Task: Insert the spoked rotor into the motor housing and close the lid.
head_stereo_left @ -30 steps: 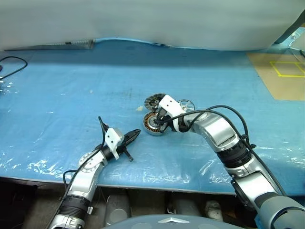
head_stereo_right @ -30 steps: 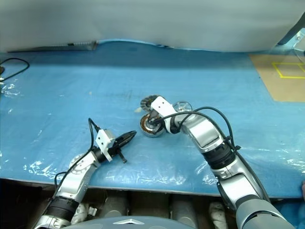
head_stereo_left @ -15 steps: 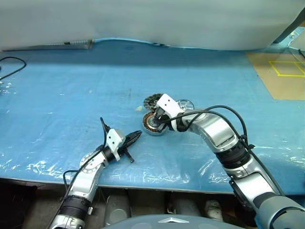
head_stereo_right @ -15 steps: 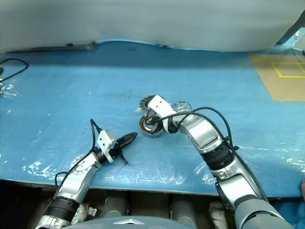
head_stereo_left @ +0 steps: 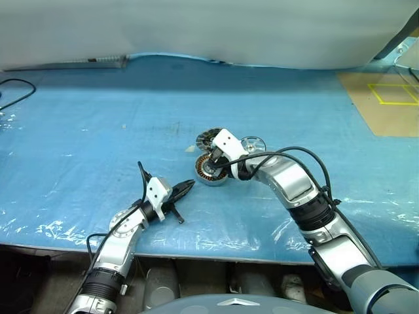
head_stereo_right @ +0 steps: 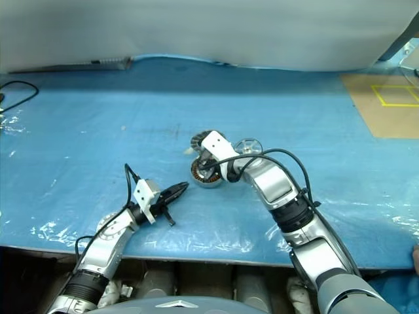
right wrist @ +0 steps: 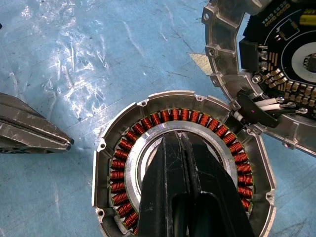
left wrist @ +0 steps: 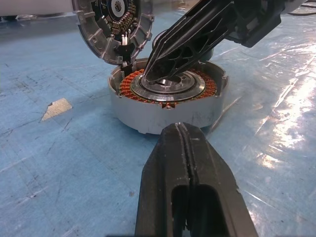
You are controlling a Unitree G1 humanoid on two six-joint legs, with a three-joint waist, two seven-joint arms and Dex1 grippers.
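Motor housing (head_stereo_left: 211, 171) on blue sheet (head_stereo_left: 98, 124), windings up; lid (head_stereo_left: 208, 140) tilted against its far edge, joined by wires; spoked rotor (head_stereo_left: 254, 145) just beside, behind right arm. Right gripper (right wrist: 173, 140) pressed together, tips over housing's centre; left gripper (head_stereo_left: 188, 186) pressed together, empty, near housing.

Bright, even overhead light, white glare patches on the wrinkled blue plastic sheet (head_stereo_left: 78, 144), faint shadows.

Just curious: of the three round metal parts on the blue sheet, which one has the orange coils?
The motor housing, the grey cup nearest the robot, under the right gripper. The lid and spoked rotor lie beyond it.
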